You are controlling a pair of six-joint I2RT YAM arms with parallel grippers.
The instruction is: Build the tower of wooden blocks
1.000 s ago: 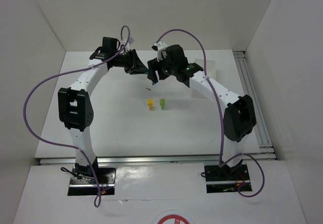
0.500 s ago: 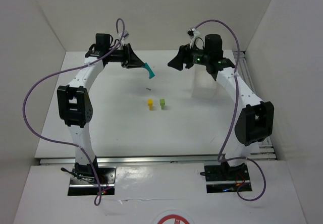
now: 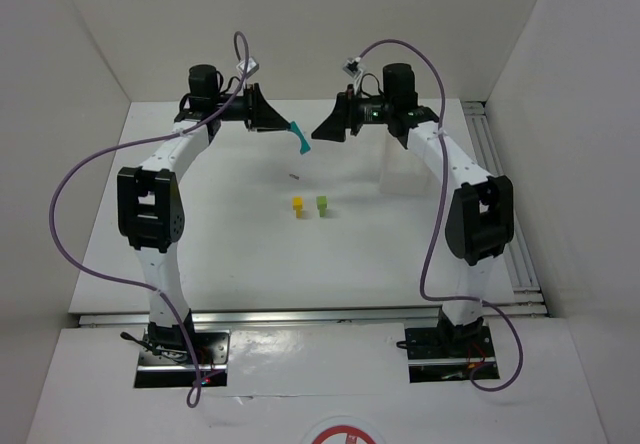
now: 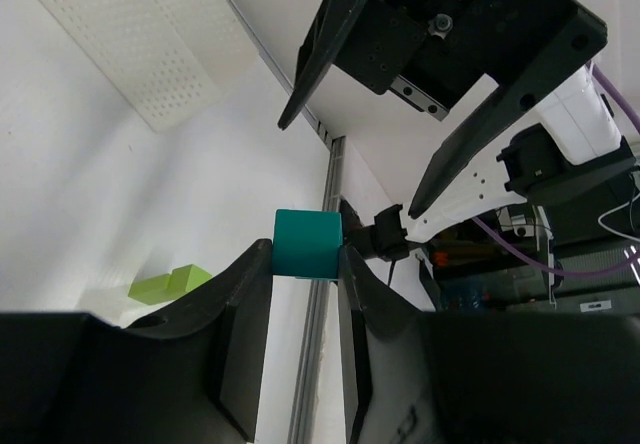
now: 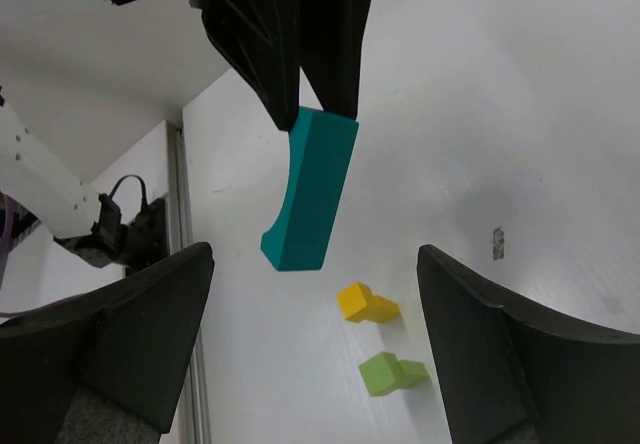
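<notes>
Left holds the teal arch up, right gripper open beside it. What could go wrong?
The left gripper pinches the teal arch by one end only, so it could swivel or slip. The yellow post and lime-green post are small and freestanding, so a crooked landing may topple them.

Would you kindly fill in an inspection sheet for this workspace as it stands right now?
Surface: white table, no spills seen.
Job's things: teal arch held in the air; yellow post and lime-green post sit side by side, apart, nothing on them.
Clutter: small dark speck beyond the posts; white perforated tray at the right.
Grippers: left gripper jaws shut on the teal arch; right gripper jaws open, empty.
Cables: purple cables loop off both arms, away from the blocks.
Surroundings: white walls; metal rail at right edge.
</notes>
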